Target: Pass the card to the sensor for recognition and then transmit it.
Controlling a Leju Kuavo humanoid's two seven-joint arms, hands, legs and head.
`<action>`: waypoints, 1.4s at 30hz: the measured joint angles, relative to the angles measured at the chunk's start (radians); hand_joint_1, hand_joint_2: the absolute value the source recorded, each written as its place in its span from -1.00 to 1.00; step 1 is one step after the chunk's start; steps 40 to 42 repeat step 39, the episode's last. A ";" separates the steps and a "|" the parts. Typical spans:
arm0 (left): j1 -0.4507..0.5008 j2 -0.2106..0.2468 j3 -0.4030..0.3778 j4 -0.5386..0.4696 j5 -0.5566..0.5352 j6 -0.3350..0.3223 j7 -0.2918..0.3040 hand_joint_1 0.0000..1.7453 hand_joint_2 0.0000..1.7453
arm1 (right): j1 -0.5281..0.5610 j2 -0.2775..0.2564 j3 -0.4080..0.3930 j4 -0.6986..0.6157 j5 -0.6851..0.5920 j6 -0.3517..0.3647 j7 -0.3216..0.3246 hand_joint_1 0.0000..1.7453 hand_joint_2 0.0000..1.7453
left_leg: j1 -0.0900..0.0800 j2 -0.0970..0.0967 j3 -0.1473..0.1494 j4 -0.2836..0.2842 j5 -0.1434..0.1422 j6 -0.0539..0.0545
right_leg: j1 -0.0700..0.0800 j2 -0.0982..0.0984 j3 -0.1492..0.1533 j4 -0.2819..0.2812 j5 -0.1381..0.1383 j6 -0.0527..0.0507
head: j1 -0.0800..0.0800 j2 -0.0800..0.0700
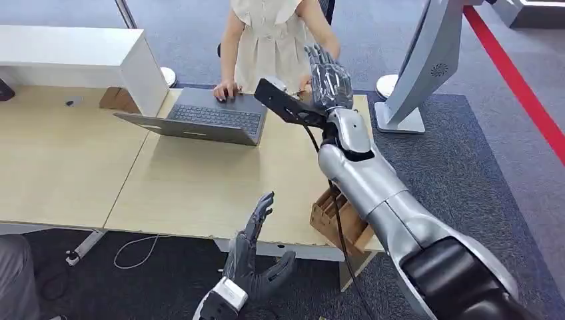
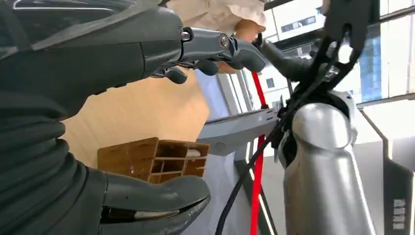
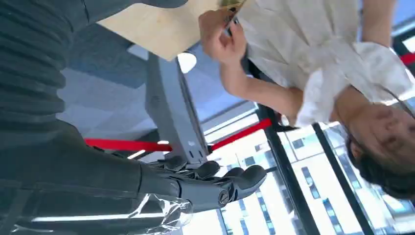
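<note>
Grey carpet surrounds the wooden tabletop, where a person holds the card beside a laptop. Right robot hand is raised, spread and empty; left robot hand is also spread, near a wooden holder.

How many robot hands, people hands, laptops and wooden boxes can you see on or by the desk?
Robot hands: 2, the left hand and the right hand
Person's hands: 2, one on the laptop, one holding something small
Laptops: 1
Wooden boxes: 2
Total: 7
</note>
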 joint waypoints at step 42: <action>0.272 0.052 0.248 -0.269 -0.276 0.087 0.113 -1.00 1.00 | 0.863 -0.202 -0.088 -1.031 -0.784 -0.219 -0.605 -1.00 1.00 | 0.000 0.000 0.000 -0.001 -0.002 0.000 | 0.000 0.000 0.000 -0.001 -0.002 -0.001 | 0.000 0.000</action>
